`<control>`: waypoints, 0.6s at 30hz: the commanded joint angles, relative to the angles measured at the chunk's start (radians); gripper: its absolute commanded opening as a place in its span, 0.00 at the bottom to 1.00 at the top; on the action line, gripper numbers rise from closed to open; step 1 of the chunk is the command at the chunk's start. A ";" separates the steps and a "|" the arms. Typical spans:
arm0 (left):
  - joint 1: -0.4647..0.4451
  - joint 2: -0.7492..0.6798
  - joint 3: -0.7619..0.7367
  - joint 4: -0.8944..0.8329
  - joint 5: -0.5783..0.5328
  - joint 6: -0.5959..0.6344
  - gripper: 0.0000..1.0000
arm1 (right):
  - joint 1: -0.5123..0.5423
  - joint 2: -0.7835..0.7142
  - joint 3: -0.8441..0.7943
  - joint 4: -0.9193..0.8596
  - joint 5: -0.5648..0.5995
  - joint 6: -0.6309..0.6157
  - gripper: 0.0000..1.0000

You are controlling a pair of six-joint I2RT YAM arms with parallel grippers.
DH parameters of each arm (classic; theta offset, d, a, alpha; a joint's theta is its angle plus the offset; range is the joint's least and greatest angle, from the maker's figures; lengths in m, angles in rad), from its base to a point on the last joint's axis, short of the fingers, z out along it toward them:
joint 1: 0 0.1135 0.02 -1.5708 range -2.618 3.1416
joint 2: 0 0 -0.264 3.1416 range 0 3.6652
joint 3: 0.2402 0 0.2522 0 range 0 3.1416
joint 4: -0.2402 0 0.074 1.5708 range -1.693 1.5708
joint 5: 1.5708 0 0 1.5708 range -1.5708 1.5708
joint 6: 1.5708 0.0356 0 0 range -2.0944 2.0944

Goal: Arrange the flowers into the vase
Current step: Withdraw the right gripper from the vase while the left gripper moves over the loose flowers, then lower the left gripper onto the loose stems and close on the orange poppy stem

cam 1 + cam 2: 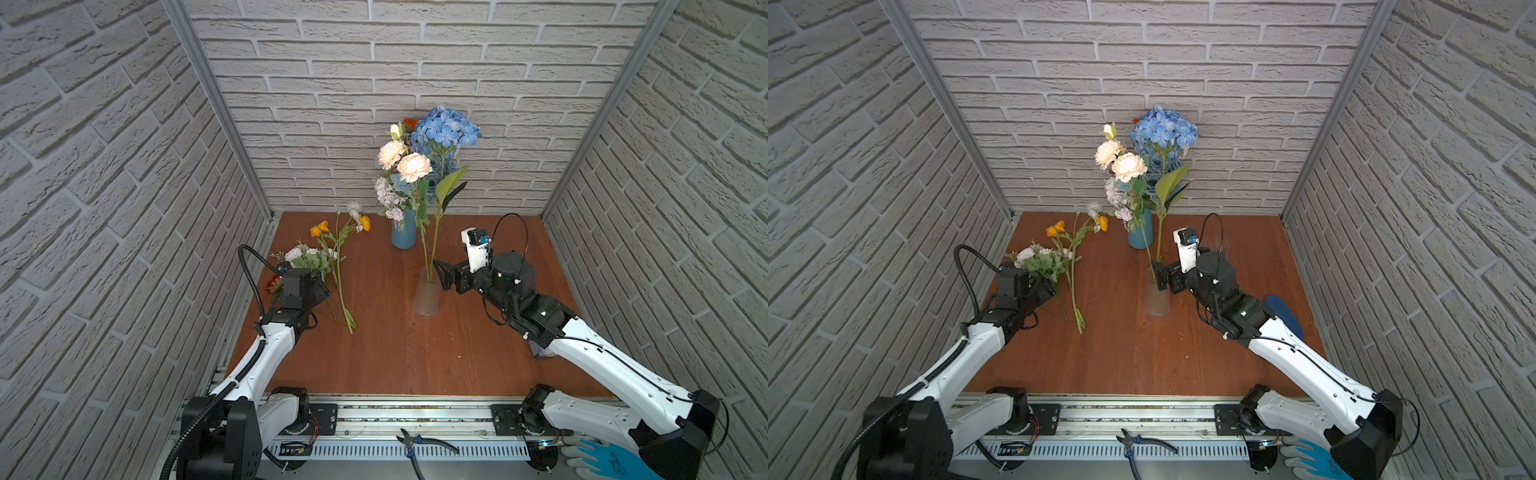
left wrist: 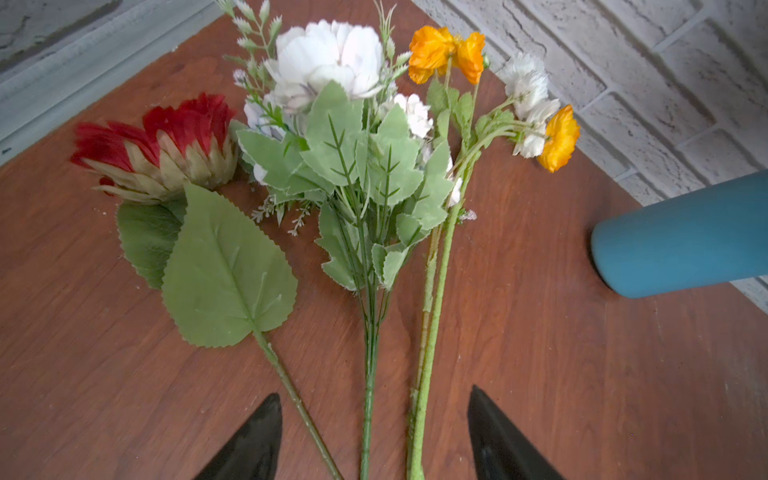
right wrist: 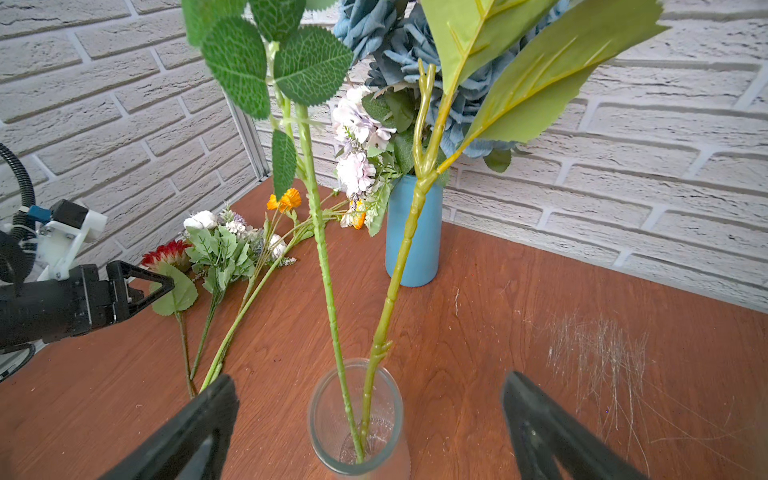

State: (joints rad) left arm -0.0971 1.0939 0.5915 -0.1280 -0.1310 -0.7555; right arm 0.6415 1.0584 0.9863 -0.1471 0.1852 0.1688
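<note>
**Top views, then wrist views: two stems seated, three awaiting pickup**

In both top views, a clear glass vase [image 1: 427, 297] is seen right of the middle of the brown wooden table [image 1: 395, 361]. Two long green stems are stood in it, topped by a big blue hydrangea [image 1: 445, 126] and peach blooms [image 1: 413, 167]. Their lean toward the back edge is judged to come from heavy heads in a wide neck. A blue cylindrical vase [image 1: 403, 235] carrying lilac blooms [image 1: 388, 195] is placed near the back edge.

In the left wrist view, the left gripper [image 2: 374, 419] is held open astride three stems lying near the left edge. These belong to a white leafy bunch [image 2: 332, 62], orange-yellow poppies [image 2: 446, 52] and a red daisy [image 2: 158, 145]. Nothing is pinched yet. The low approach is presumably chosen so that the stem ends can be steered.

In the right wrist view, the right gripper [image 3: 370, 380] is shown spread wide either side of the glass rim, and neither stem is touched.
</note>
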 commanded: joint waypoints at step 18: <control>-0.089 0.448 0.239 0.107 0.043 0.116 0.40 | 0.002 0.042 0.012 -0.011 -0.071 0.052 1.00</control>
State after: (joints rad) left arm -0.1844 1.4883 0.7662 -0.0364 -0.0574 -0.6899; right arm 0.6415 1.1034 0.9863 -0.1707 0.1265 0.2043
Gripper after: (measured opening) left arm 0.415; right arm 0.998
